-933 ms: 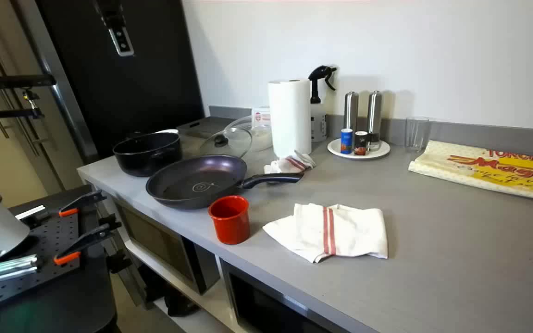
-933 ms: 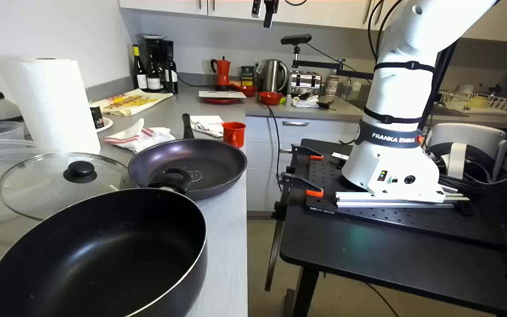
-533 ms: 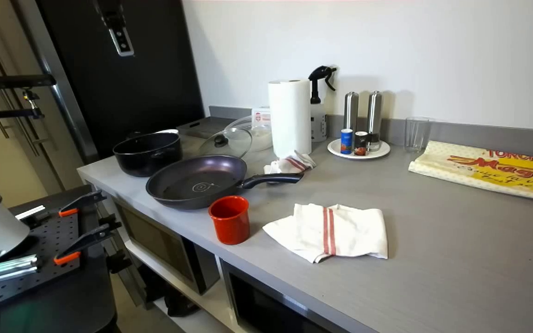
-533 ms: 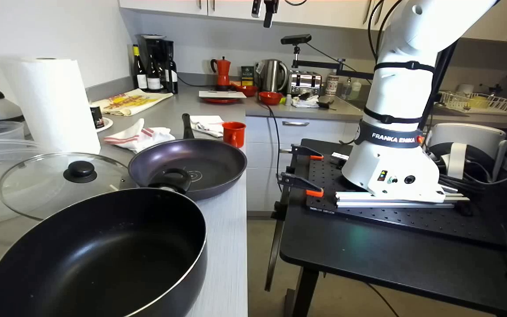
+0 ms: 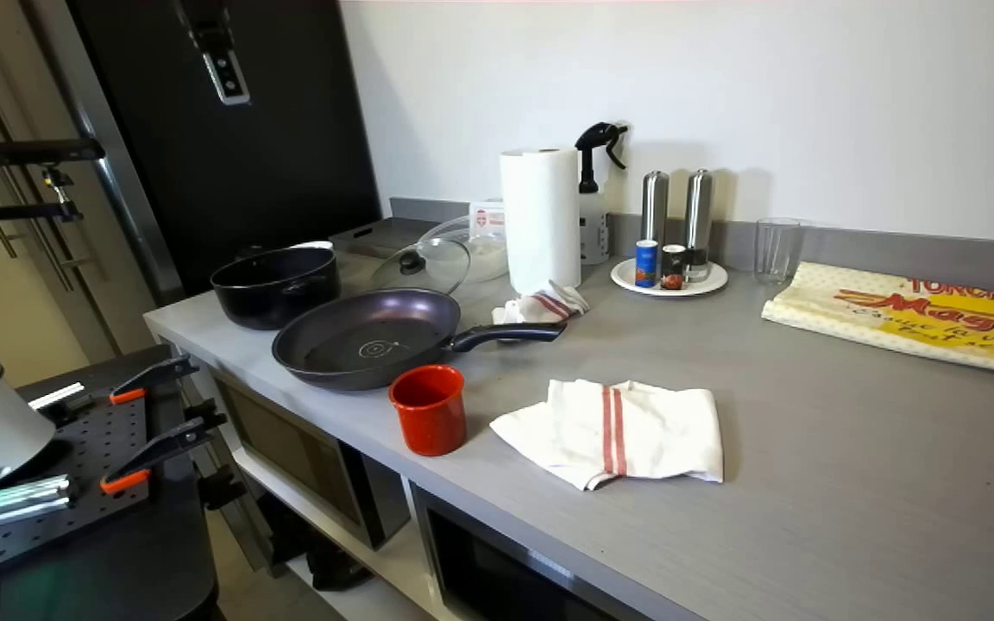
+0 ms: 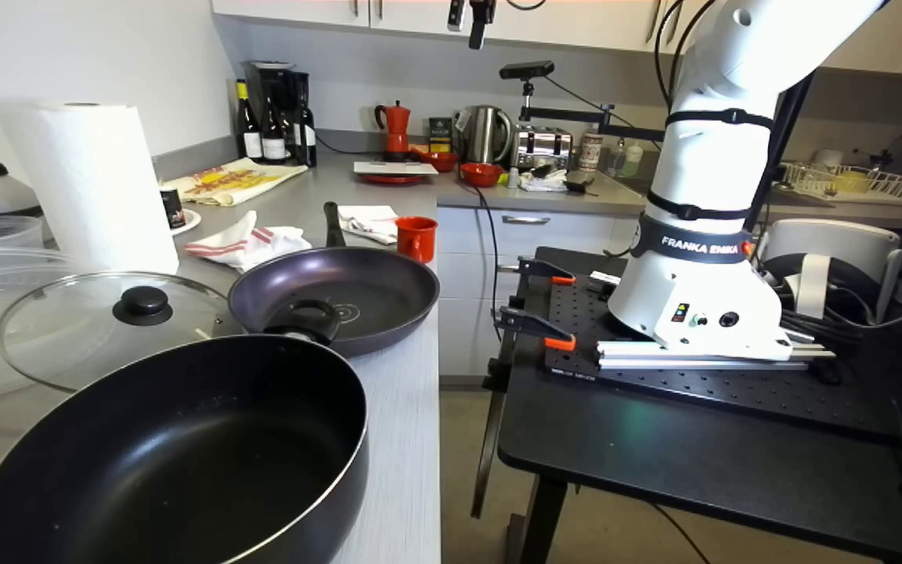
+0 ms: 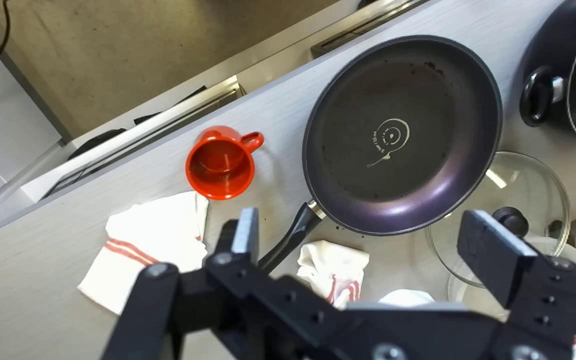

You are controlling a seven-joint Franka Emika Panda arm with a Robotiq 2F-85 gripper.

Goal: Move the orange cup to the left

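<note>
Red and glossy, the mug (image 7: 220,162) stands on the tabletop (image 7: 33,265) between frying pan (image 7: 403,135) and folded towel (image 7: 155,235). Probably light, stiff and slick, it wants a grip across its body, clear of the handle (image 7: 252,141); the jaws gape empty.

Your orange cup (image 7: 220,167), glossy red-orange, round and slightly tapered, stands upright on the counter (image 7: 43,250) near the edge, mouth up. In your wrist view its handle points to two o'clock, and the cup sits at the frying pan's (image 7: 393,155) nine o'clock, apart from it.
</note>
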